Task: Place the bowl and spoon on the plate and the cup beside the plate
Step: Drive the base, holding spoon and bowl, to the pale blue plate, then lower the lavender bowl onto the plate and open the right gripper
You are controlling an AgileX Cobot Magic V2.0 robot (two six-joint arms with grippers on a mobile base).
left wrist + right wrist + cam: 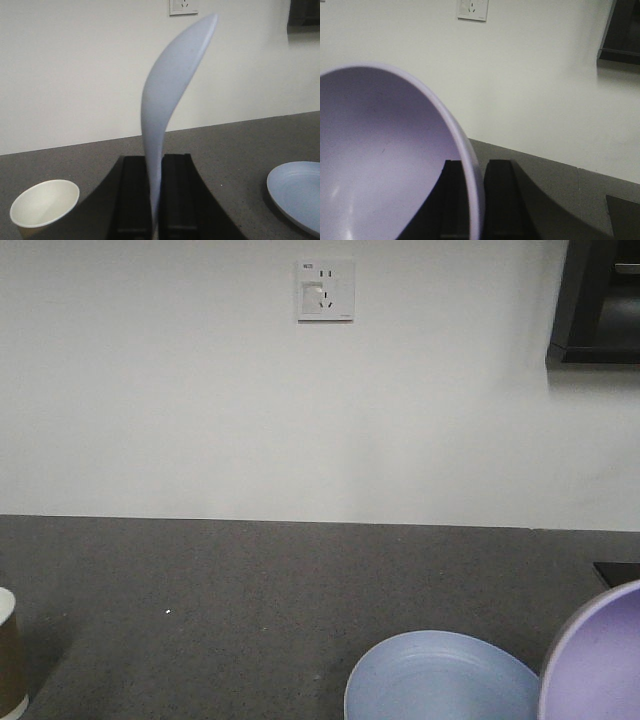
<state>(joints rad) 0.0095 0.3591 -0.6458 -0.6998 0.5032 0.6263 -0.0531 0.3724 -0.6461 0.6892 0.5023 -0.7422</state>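
The pale-blue spoon (170, 95) stands upright between the black fingers of my left gripper (156, 200), which is shut on its handle. The lavender bowl (385, 160) is tilted on edge, its rim pinched by my right gripper (476, 200); the bowl (600, 660) also shows at the lower right of the front view. The pale blue plate (440, 680) lies flat on the dark counter just left of the bowl, and the plate (295, 192) shows at the right edge of the left wrist view. The brown paper cup (10, 650) stands upright at the far left; the cup (45, 202) sits left of my left gripper.
The dark speckled counter (250, 590) runs back to a white wall with a power socket (325, 290). A dark cabinet (600, 300) hangs at the upper right. A black flat item (618, 572) sits at the counter's right edge.
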